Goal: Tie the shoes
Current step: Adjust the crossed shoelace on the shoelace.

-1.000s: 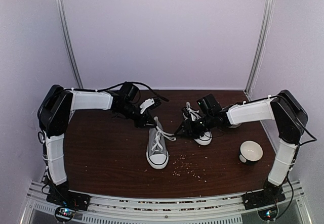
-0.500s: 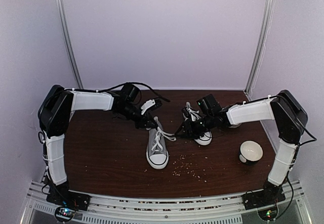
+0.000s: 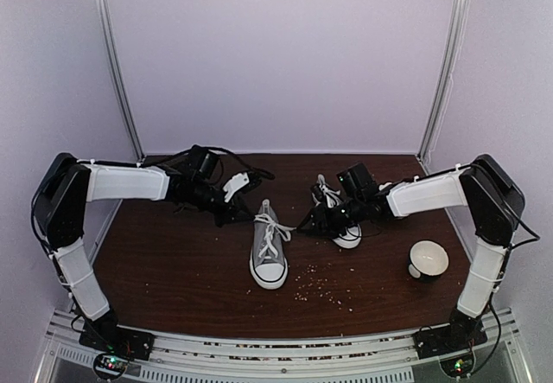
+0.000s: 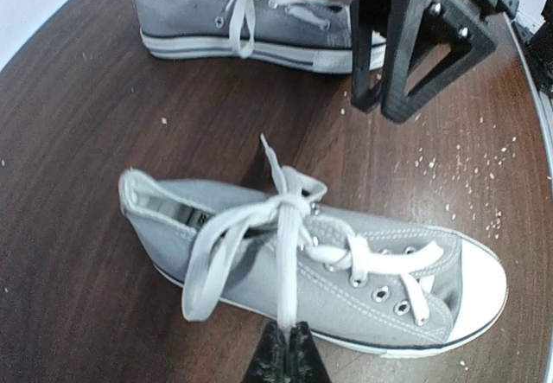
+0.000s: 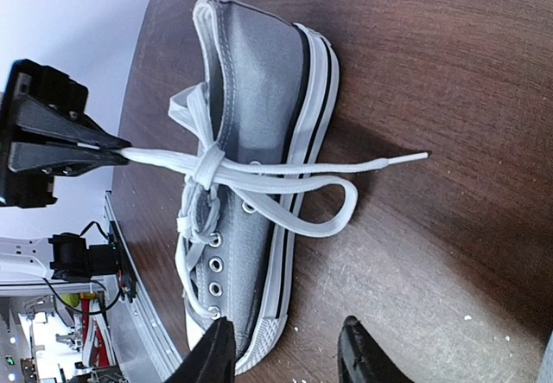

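Observation:
Two grey shoes with white laces lie on the brown table. The centre shoe [image 3: 269,252] [image 4: 346,279] [image 5: 255,132] has a half-formed knot with one loop hanging over its side. My left gripper [image 3: 240,210] [image 4: 286,348] [image 5: 52,137] is shut on a lace end, stretched straight from the knot to its tips. The other shoe [image 3: 339,214] [image 4: 251,20] lies behind to the right, partly under my right gripper [image 3: 311,221] [image 4: 415,46] [image 5: 281,357]. That gripper is open with nothing between its fingers, beside the centre shoe's laces. A second lace end [image 5: 380,164] trails across the table.
A white cup [image 3: 428,259] stands at the right of the table, near the right arm. Crumbs [image 3: 324,284] are scattered in front of the shoes. Metal rails run along the table's front edge, and pale walls close in the back and sides.
My left gripper has shut on the lace end and drawn back to the left, pulling it taut. The left arm's shoulder swung left. The right gripper has hardly moved.

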